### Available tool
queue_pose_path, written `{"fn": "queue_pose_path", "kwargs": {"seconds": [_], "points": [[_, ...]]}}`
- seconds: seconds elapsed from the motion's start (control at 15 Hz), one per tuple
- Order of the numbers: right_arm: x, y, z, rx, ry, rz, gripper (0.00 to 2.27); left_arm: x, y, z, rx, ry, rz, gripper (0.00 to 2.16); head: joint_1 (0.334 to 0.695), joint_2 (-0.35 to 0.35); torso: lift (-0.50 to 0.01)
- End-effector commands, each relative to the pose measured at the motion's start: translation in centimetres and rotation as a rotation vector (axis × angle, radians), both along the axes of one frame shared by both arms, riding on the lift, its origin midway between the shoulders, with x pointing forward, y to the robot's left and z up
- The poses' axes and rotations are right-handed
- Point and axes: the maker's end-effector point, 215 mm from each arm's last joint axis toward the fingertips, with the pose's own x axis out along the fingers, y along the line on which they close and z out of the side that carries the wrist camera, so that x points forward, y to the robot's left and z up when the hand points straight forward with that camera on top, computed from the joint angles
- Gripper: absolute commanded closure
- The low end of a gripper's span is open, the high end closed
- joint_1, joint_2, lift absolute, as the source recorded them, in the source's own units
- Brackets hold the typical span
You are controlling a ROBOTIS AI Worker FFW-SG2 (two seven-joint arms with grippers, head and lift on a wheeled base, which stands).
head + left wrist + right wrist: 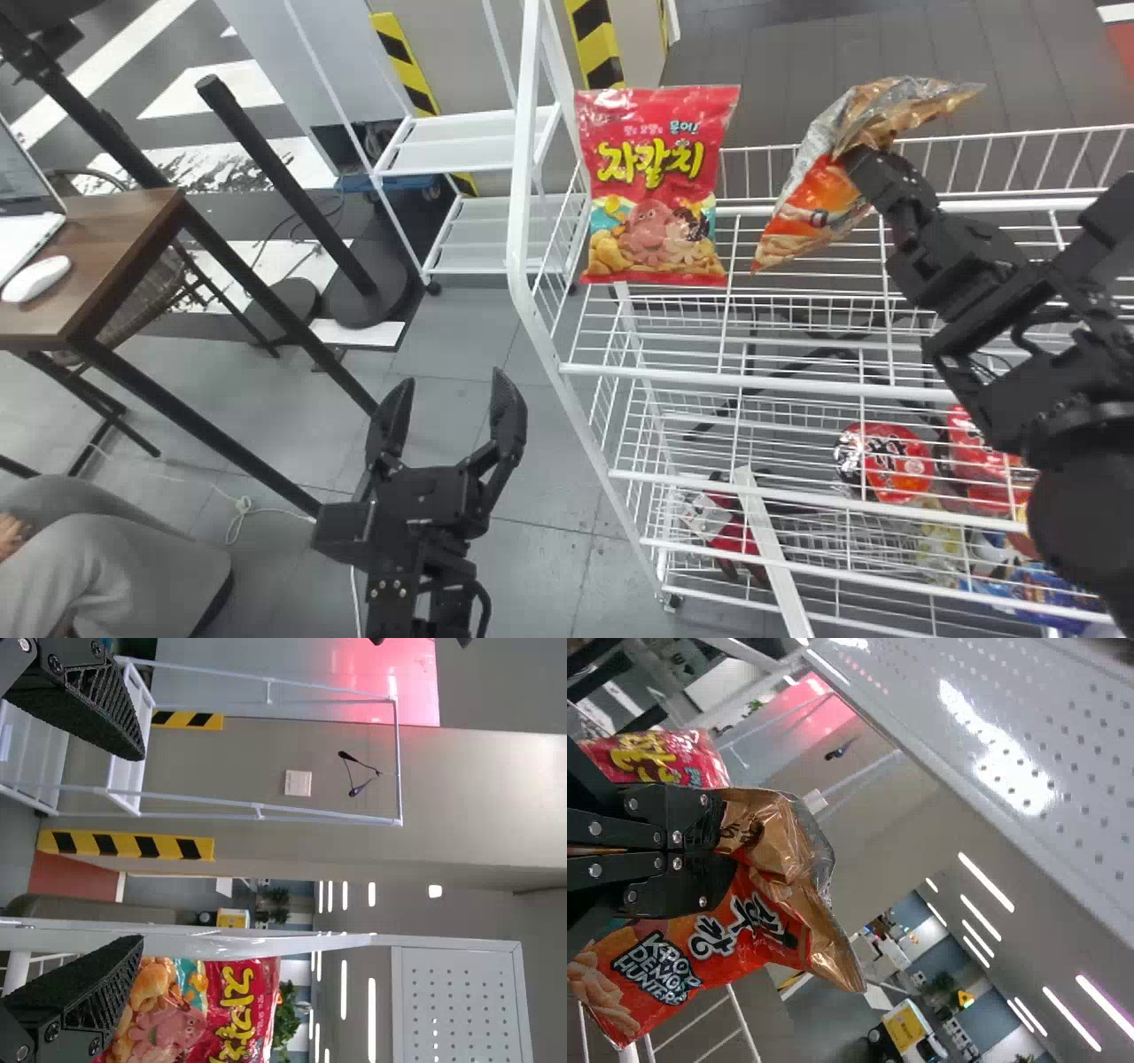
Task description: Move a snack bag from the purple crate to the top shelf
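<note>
Clamping one orange bag (804,211) is the right gripper (866,165); left gripper (453,385) has jaws apart.

1. The orange snack bag (815,208) looked like glossy, creased plastic film with a metallic sheen.
2. The red snack bag (656,186) was shiny plastic film.
3. The wire shelf (523,177) looked like smooth coated metal.
4. The left fingers (508,412) appeared matt and ridged.
5. The table (115,239) had a smooth wood-look top.

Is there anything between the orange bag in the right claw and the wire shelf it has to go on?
Nothing visible is in the way. The orange bag, held by the right claw, shows against open wires of the shelf. The red bag stands to its left, beside the way down.
</note>
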Motion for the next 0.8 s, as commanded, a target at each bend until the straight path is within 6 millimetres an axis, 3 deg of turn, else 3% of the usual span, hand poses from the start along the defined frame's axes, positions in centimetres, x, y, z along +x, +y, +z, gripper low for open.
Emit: {"fn": "queue_pose_path", "kwargs": {"seconds": [0.0,0.47,0.73], "points": [[0.7,0.0,-1.2,0.034,0.035,-0.004,2.25,0.3,0.2,-0.3,0.002,0.004,0.001,0.08,0.695,0.342,0.002],[2.0,1.9,-1.9,0.022,0.077,0.023,2.24,0.7,0.2,-0.4,-0.001,-0.002,0.001,0.08,0.695,0.345,0.002],[1.3,4.4,2.1,0.02,0.03,0.049,2.25,0.6,0.8,-0.5,-0.002,0.0,0.006,0.08,0.695,0.35,0.002]]}}
